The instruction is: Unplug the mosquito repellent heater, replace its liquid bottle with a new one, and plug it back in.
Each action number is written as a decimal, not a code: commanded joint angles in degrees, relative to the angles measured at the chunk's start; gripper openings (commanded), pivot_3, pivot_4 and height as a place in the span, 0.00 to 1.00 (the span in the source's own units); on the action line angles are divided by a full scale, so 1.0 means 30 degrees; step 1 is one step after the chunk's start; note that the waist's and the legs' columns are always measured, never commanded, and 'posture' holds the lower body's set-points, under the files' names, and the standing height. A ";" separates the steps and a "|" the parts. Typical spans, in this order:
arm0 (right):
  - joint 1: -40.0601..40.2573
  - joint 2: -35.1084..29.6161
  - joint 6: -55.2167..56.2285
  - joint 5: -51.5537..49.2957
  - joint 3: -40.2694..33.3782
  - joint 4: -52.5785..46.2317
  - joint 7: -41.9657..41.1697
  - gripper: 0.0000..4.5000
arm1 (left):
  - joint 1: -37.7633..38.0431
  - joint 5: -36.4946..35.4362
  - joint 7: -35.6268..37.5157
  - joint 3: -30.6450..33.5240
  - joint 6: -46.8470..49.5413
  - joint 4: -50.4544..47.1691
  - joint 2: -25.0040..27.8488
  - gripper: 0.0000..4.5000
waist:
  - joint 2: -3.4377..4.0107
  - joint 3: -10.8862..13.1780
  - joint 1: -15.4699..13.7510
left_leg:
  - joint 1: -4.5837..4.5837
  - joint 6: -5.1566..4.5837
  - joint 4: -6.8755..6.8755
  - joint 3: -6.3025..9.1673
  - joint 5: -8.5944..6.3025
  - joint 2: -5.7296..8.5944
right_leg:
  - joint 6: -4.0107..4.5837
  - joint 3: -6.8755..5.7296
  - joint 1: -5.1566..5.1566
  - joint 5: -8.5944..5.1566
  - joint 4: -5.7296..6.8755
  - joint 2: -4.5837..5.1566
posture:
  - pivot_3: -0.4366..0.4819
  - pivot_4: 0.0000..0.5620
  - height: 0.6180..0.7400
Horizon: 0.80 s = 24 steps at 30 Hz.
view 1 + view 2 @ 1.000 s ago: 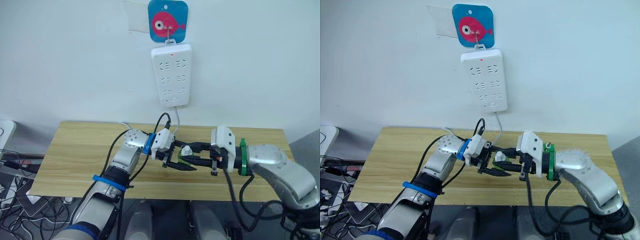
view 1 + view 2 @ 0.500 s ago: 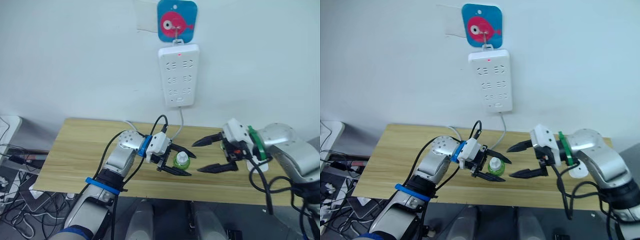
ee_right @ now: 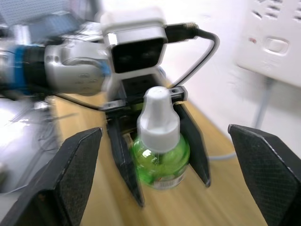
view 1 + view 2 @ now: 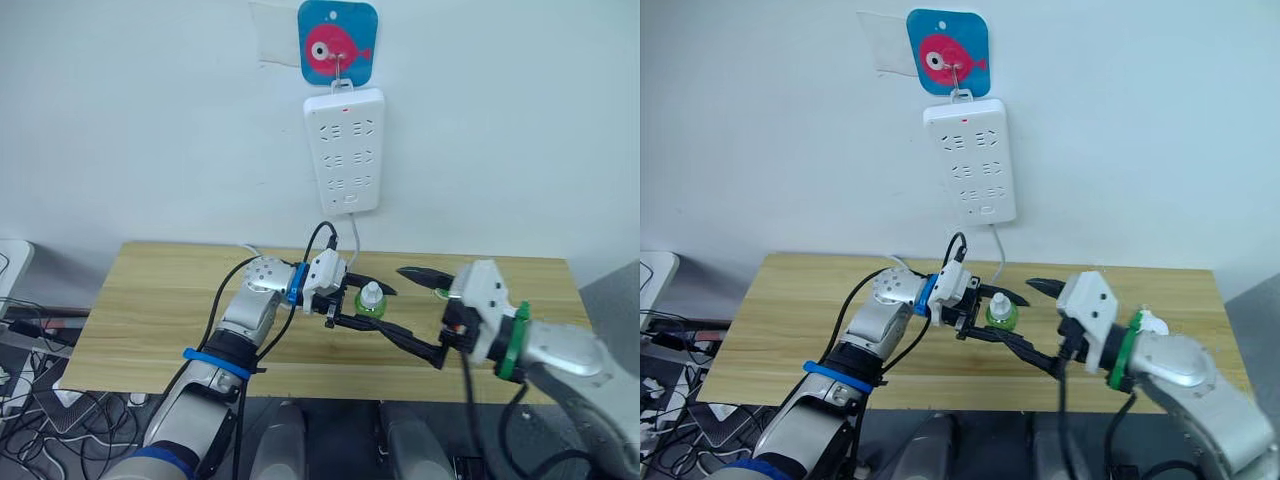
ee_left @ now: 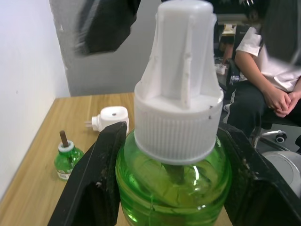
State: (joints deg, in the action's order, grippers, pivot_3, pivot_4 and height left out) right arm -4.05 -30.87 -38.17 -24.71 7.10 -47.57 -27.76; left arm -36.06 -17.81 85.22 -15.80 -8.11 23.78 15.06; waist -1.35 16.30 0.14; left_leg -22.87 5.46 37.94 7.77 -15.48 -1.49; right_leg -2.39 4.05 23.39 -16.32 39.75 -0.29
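A green liquid bottle with a white cap stands upright a little above the table, and my left gripper is shut on its body. My right gripper is open wide just to the bottle's right, one finger above and one below it, touching nothing. The mosquito repellent heater, small and white, lies on the table with its prongs showing. Beside it stands a second green bottle with a bare brown wick. The heater also peeks out behind my right arm.
A white power strip hangs on the wall from a blue fish hook, its cord dropping to the wooden table. A seated person shows beyond the table's end. Cables lie on the floor at the left.
My right gripper opened, let go of the capped bottle and drew back to the right. The left gripper kept hold of the bottle.
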 commanded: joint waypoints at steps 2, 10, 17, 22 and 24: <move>-0.0879 0.0708 0.0759 0.1681 0.1274 0.0156 0.1142 1.00 | -0.0597 -0.0039 0.0287 0.0164 -0.0562 0.0092 -0.0280 0.51 | 0.0002 -0.0002 0.0004 | -0.0005 0.0056 0.0001 0.0002 0.0031 -0.0001 | 0.0000 -0.0002 0.0000 0.0000 -0.0007 0.0000 | 0.57 0.41 1.00; -0.0817 0.0755 0.0647 0.2203 0.0894 0.0872 0.1087 1.00 | -0.0379 -0.0124 0.0435 0.0113 -0.0571 -0.0200 -0.0249 0.51 | 0.0003 -0.0003 0.0003 | -0.0008 0.0058 -0.0004 0.0002 0.0032 0.0000 | 0.0001 -0.0003 0.0000 0.0000 -0.0016 0.0003 | 0.58 0.39 1.00; 0.0969 -0.0482 0.0198 0.0275 -0.1499 -0.0348 -0.0262 1.00 | 0.0015 -0.0203 0.0597 0.0078 -0.0370 -0.0662 0.0022 0.51 | 0.0002 -0.0003 -0.0003 | -0.0010 -0.0010 -0.0002 0.0003 -0.0006 -0.0001 | 0.0002 -0.0004 -0.0001 0.0001 -0.0017 0.0003 | 0.58 0.40 1.00; 0.1770 -0.1615 -0.0236 -0.1610 -0.2565 -0.1147 -0.1666 1.00 | -0.0044 -0.0199 0.0685 0.0093 -0.0376 -0.0591 0.0003 0.51 | 0.0003 -0.0003 -0.0001 | -0.0008 -0.0016 -0.0004 0.0001 -0.0009 0.0001 | 0.0002 -0.0002 -0.0002 0.0001 -0.0016 0.0003 | 0.58 0.41 1.00; 0.1869 -0.1910 -0.0338 -0.2185 -0.2712 -0.1277 -0.1991 1.00 | -0.0138 -0.0159 0.0705 0.0101 -0.0420 -0.0432 -0.0052 0.51 | 0.0002 -0.0003 0.0001 | -0.0007 -0.0018 -0.0005 0.0004 -0.0010 -0.0002 | 0.0002 -0.0005 -0.0002 0.0001 -0.0014 0.0000 | 0.57 0.42 1.00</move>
State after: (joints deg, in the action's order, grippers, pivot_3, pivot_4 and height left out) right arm 1.43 -36.12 -39.27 -28.75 0.45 -48.39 -32.47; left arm -36.31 -17.65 86.97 -15.77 -9.04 23.75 15.41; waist -1.35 16.29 0.15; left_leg -22.90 5.40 37.93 7.78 -15.50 -1.50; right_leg -2.39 4.04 23.39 -16.31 39.71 -0.29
